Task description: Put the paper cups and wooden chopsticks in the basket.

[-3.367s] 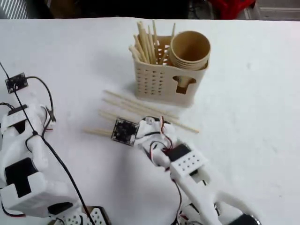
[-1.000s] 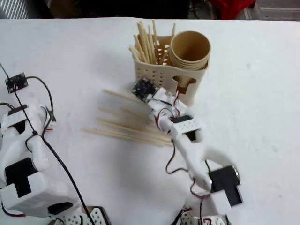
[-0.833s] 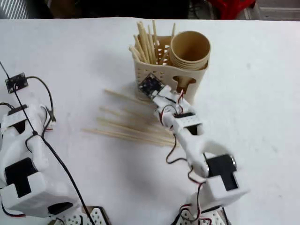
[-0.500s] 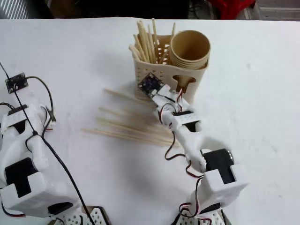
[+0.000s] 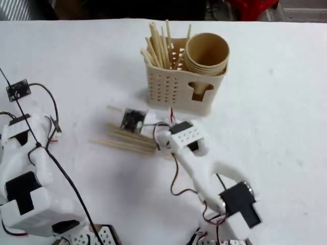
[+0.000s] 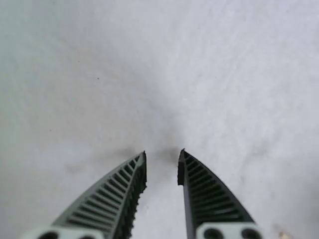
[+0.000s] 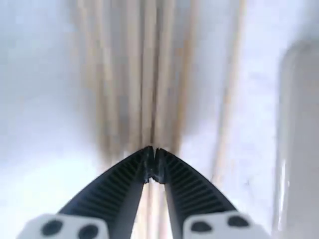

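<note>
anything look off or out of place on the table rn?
Yes: a bunch of loose chopsticks lies fanned on the table, on the arms' side of the basket, not in it. The right gripper sits right over them. The paper cups and the other chopsticks stand in the basket normally.

This looks like a robotics lab bench or a maker's workspace. A white-covered tabletop (image 5: 286,102) carries two small white plastic arms, the left arm (image 5: 23,168) at the near left corner and the right arm (image 5: 204,168) by the near edge. Both have dark motor blocks and loose wires (image 5: 66,178) on show. An uncased circuit board (image 5: 18,90) sits by the left edge. A basket (image 5: 179,89) and wooden chopsticks (image 5: 122,143) are household props on the plain sheet. Beyond the far edge the room is dark, with a red object (image 5: 253,7) and grey slats (image 5: 15,9)
</note>
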{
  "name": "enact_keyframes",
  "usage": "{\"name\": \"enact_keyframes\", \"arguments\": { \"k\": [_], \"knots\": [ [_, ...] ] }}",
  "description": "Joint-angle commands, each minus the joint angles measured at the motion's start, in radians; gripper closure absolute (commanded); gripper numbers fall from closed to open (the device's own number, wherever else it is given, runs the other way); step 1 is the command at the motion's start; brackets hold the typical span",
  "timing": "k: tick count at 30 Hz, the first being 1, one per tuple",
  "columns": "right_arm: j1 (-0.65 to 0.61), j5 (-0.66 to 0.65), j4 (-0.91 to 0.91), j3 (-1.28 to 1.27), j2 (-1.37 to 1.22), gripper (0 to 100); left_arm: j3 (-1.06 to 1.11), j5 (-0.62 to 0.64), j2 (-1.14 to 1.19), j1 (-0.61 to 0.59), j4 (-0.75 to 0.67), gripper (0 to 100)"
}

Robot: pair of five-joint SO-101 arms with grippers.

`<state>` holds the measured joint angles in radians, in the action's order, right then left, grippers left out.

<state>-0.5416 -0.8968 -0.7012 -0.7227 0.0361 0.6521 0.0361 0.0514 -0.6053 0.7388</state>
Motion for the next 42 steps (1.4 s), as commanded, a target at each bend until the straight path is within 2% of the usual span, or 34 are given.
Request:
{"name": "enact_keyframes", "arguments": {
  "k": [1,5,8,12,18,25,28,31,33,36,42],
  "knots": [
    [-0.051,0.034,-0.104,0.008,0.136,98.1,-0.005,0.006,-0.005,0.013,-0.015,88],
    [-0.085,0.095,-0.139,0.008,0.271,98.1,-0.005,0.006,-0.005,0.013,-0.015,88],
    [-0.061,0.150,-0.073,-0.002,0.334,98.1,-0.005,0.006,-0.005,0.013,-0.015,88],
    [0.004,0.221,0.159,-0.068,0.303,98.1,-0.005,0.008,-0.005,0.013,-0.015,88],
    [0.039,0.226,0.532,-0.163,0.122,98.1,-0.005,0.008,-0.005,0.013,-0.015,88],
    [0.042,0.224,0.831,-0.160,-0.113,98.1,-0.005,0.006,-0.005,0.013,-0.015,88],
    [0.042,0.224,0.888,-0.160,-0.160,98.1,-0.005,0.006,-0.005,0.013,-0.015,88],
    [0.042,0.219,0.886,-0.158,-0.162,98.1,-0.005,0.006,-0.005,0.013,-0.015,88],
    [0.041,0.150,0.834,-0.158,-0.145,98.1,-0.005,0.006,-0.005,0.013,-0.015,88],
    [0.019,0.032,0.625,-0.149,-0.085,98.1,-0.005,0.006,-0.005,0.013,-0.015,88],
    [-0.010,0.055,0.182,0.018,-0.073,98.1,-0.005,0.008,-0.005,0.013,-0.014,88]
  ]
}}
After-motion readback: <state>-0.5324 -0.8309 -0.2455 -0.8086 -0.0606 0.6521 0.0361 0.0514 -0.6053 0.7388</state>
